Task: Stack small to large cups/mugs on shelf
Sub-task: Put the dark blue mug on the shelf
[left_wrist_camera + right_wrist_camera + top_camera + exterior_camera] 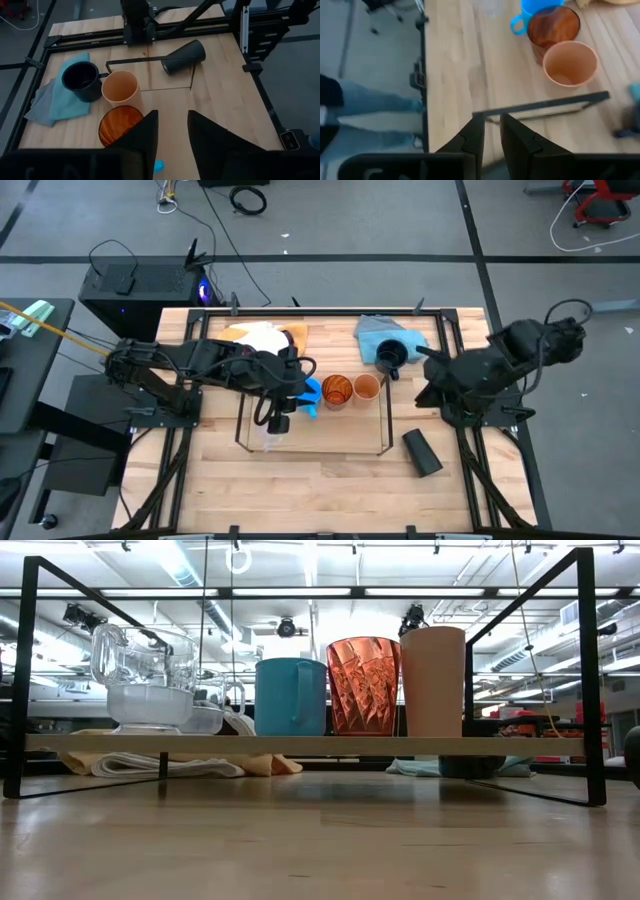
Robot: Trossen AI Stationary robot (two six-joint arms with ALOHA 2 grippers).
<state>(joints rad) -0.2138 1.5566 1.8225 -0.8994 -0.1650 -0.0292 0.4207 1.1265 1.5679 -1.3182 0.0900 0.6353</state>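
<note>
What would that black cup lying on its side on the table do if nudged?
The black cup lies on its side on bare wood, so it would probably roll, curving since it tapers. It looks rigid and light, unlikely to break.

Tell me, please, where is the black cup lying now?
In the high view, the black cup lies tipped over on the wooden tabletop, outside the shelf's right front corner, near the right gripper.

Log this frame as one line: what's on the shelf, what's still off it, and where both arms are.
shelf: clear cups, light-blue mug, amber tumbler, orange cup | off: navy mug, black cup | left gripper: open, over shelf | right gripper: moving, right of shelf
</note>
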